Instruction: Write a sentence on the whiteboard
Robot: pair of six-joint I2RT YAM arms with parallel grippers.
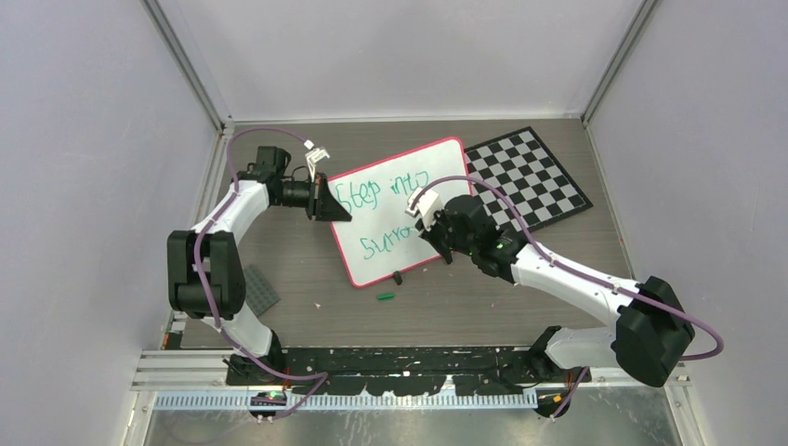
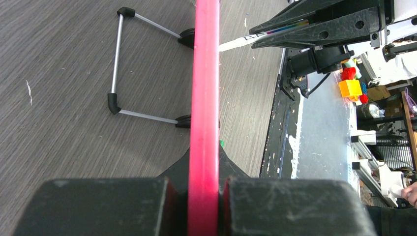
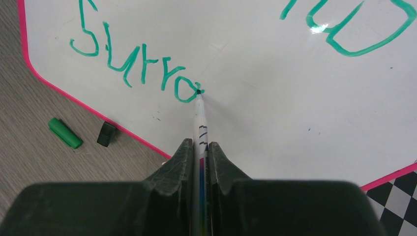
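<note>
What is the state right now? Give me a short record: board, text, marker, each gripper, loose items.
whiteboard: on the table, beside the checkered board
sentence: green, "Step into" above, "Surro" below, unfinished
marker: tip touching the board at the last "o"
left gripper: shut on the whiteboard's red rim, left edge
right gripper: shut on the marker
loose items: green cap and small black piece on the table by the board's near edge
</note>
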